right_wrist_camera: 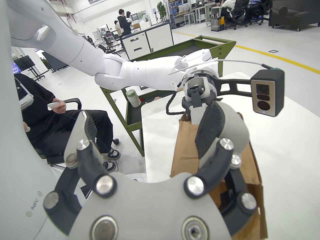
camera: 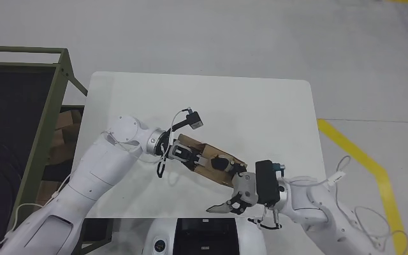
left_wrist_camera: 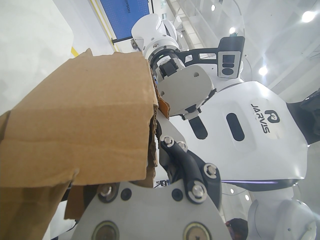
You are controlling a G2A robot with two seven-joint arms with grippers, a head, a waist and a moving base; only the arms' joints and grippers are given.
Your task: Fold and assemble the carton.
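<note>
White table point(camera: 255, 108) beneath the carton point(camera: 207, 157), gripped mid-fold by the left pincer point(camera: 181, 153). Right pincer point(camera: 224, 190), open at the carton's other end, likely must press that end closed next.

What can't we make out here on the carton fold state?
- End flaps of the brown cardboard carton: top view, covered by the left gripper and right gripper.
- Carton interior: left wrist view, outer wall faces camera.
- Carton lifted or resting on white table: top view can't tell.
</note>
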